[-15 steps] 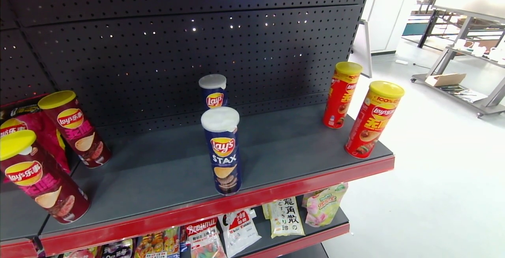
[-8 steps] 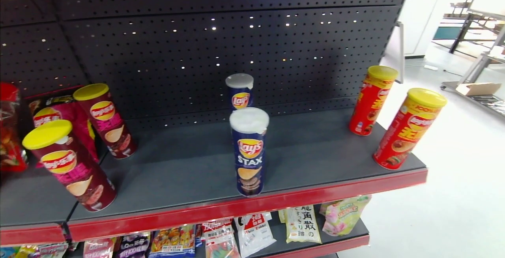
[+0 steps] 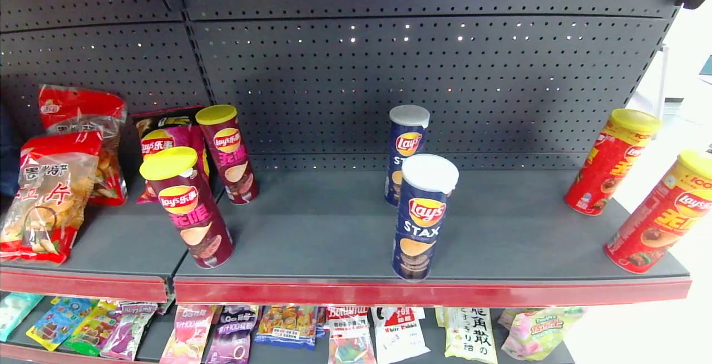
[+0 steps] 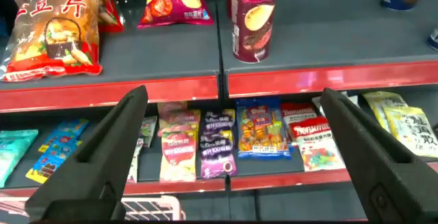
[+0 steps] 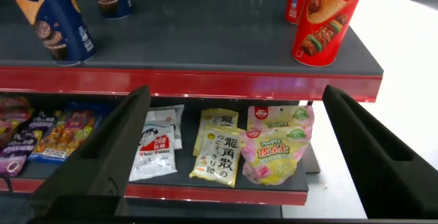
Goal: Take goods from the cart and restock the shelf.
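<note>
The shelf (image 3: 356,291) holds a front blue can (image 3: 424,219) upright at its red lip, with a second blue can (image 3: 406,136) just behind it. Bare board lies on both sides of the front blue can: two maroon cans (image 3: 186,214) stand beyond it to the left and two red cans (image 3: 612,161) to the right, at the shelf's end. Snack bags (image 3: 50,197) sit further left. The wrist views add packets (image 5: 219,145) on the tier beneath. The left gripper (image 4: 233,94) and right gripper (image 5: 237,90) sit lower than the can, both spread wide and empty.

Bright, even light — pinpricks shine through the pegboard (image 3: 334,91); shelf edge (image 3: 423,293) bows, far right glares white
</note>
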